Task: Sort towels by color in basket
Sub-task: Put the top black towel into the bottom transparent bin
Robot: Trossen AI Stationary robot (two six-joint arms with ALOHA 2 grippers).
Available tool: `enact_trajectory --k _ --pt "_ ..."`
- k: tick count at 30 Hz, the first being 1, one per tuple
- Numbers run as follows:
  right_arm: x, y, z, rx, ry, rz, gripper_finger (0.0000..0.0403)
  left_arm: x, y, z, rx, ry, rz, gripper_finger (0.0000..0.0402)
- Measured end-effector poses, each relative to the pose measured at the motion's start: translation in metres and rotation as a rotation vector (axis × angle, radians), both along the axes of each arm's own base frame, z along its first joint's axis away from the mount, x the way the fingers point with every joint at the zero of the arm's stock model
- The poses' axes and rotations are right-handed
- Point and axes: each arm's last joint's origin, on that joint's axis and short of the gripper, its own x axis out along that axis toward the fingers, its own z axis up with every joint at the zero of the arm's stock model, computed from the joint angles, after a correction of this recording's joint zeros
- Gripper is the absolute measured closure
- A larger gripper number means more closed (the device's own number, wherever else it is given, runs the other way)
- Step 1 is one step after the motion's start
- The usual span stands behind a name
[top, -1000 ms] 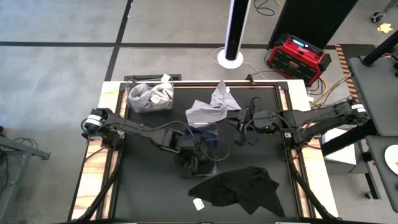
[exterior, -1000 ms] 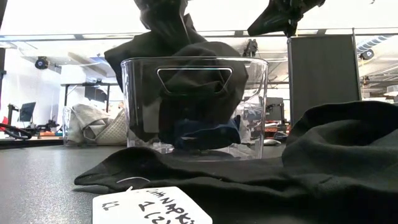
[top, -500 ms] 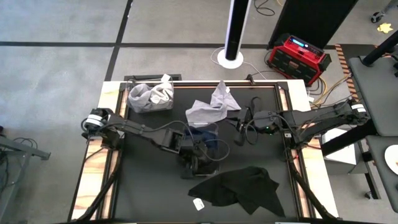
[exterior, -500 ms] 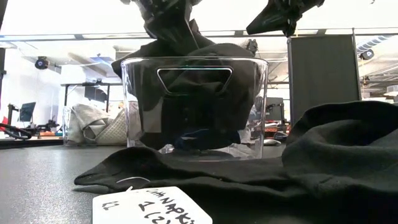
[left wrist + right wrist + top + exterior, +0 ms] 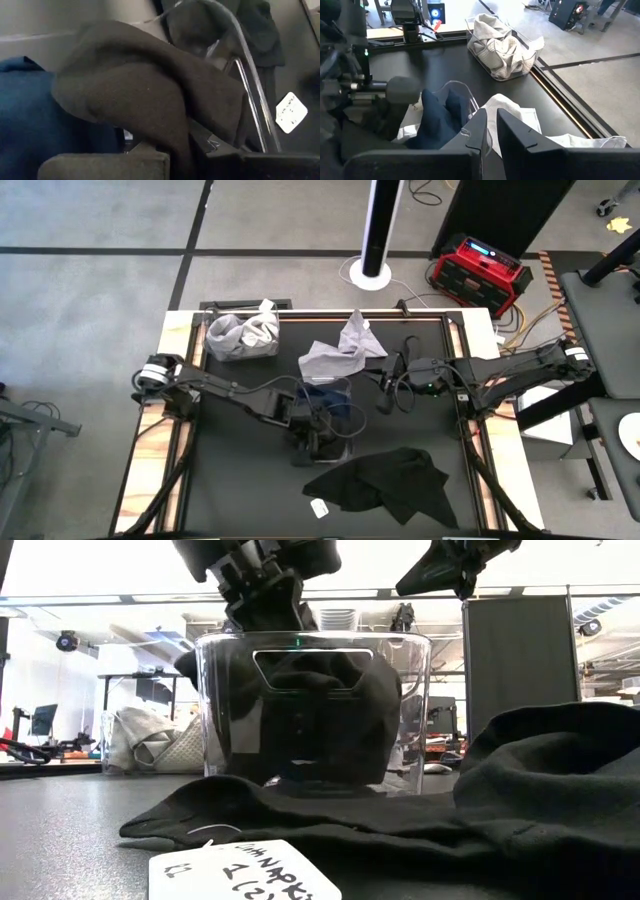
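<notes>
A black towel (image 5: 150,95) is held pinched in the left gripper (image 5: 318,438), which is lowered into the mouth of the clear basket (image 5: 412,710); in the left wrist view the dark cloth is draped straight over the fingers, so the load lies directly at and below the fingertips, inside the basket walls. Just beside that cloth, a little deeper in the same basket, a navy towel (image 5: 25,115) is seen, touching the black one. The relation that matters for the coming move is judged to be vertical: the held towel hangs downward from the pincer into the basket, so it is likely that only a release and a straight lift are called for. Just outside the basket, toward the near table edge from the left gripper, a larger black towel (image 5: 385,485) is spread flat with a white tag (image 5: 320,507) beside it, and the left arm is the nearer one to it. Beyond the basket, a light grey towel (image 5: 340,350) lies on the table, close under the right gripper (image 5: 385,385), whose fingers are set narrow and hold nothing as it hovers. Farthest off, a second basket (image 5: 242,335) of pale towels is seen at the far left corner.
</notes>
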Motion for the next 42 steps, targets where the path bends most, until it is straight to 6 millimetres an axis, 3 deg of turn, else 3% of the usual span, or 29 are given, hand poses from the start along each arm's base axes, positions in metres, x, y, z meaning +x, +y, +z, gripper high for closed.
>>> enact_trajectory --k 5,10,23,28,35,42 --pt "0.0 0.0 -0.001 0.0 0.002 0.0 0.0369 0.007 -0.001 -0.021 0.014 0.061 0.004 0.0401" --pt "0.0 0.0 -0.002 -0.001 0.007 0.0 0.0369 0.013 -0.002 -0.022 0.005 0.073 0.028 0.0375" --pt "-0.001 0.0 -0.006 -0.001 0.016 0.0 0.0369 0.009 -0.001 -0.008 0.014 0.043 0.054 0.0207" --pt "-0.001 0.0 -0.006 -0.001 0.016 -0.001 0.0369 0.003 0.0 0.004 0.033 0.092 0.041 0.0164" --pt "-0.001 0.0 -0.005 0.002 0.011 -0.002 0.0369 -0.002 -0.001 0.027 0.054 0.173 0.042 0.0152" --pt "0.0 0.0 -0.005 0.002 0.008 -0.002 0.0369 -0.011 -0.003 0.051 0.208 0.244 0.075 0.0164"
